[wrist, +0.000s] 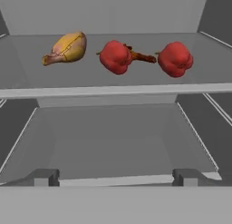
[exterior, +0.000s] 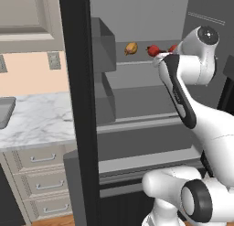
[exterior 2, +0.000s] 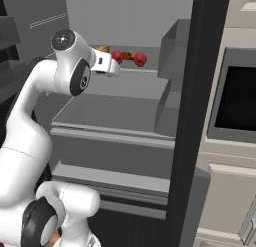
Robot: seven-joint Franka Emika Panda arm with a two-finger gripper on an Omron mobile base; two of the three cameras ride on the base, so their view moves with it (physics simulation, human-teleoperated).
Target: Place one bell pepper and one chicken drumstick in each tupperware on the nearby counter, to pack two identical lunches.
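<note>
On the upper fridge shelf lie, left to right in the hand view, a golden-orange chicken drumstick, a red bell pepper, a dark brown chicken drumstick partly behind that pepper, and a second red bell pepper. My gripper is open, its fingertips wide apart, and it hangs level with the shelf's front edge, short of the food and holding nothing. The white marble counter lies left of the fridge. The tupperware trays are out of view.
The fridge's dark door edge stands between the shelves and the counter. A grey rimmed shape is cut off at the counter's left edge. Door bins flank the shelf. A dark oven front sits to the right.
</note>
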